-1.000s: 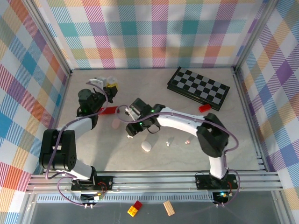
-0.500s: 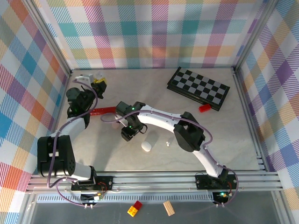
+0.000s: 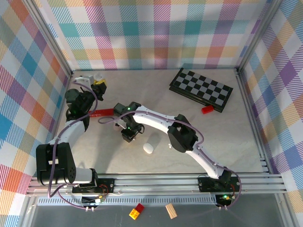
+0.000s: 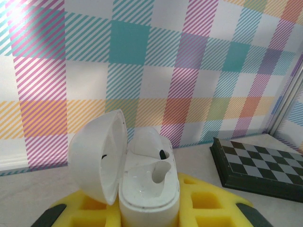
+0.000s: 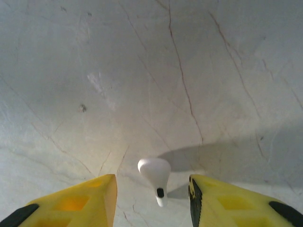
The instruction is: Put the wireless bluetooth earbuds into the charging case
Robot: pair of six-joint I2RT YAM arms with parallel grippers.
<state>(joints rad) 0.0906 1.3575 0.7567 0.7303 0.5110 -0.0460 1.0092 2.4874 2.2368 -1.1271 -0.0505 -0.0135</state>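
My left gripper (image 3: 96,81) (image 4: 147,209) is shut on a white charging case (image 4: 149,189) (image 3: 98,76), held up at the far left with its lid open. One white earbud (image 4: 147,142) sits in the case's far slot; the near slot is bare. My right gripper (image 3: 129,134) (image 5: 152,196) points down at the table left of centre. Its yellow fingers (image 5: 90,203) stand open on either side of a white earbud (image 5: 155,174) lying on the table, with a gap on both sides.
A closed white case (image 3: 149,147) lies on the table just right of the right gripper. A red bar (image 3: 102,112) lies under the left arm. A chessboard (image 3: 201,89) and a red block (image 3: 207,109) are at the back right. Checked walls enclose the table (image 3: 236,142).
The right arm has swung left and down over the earbud, and its jaws have narrowed. The left gripper with the case has shifted slightly left, then held still.
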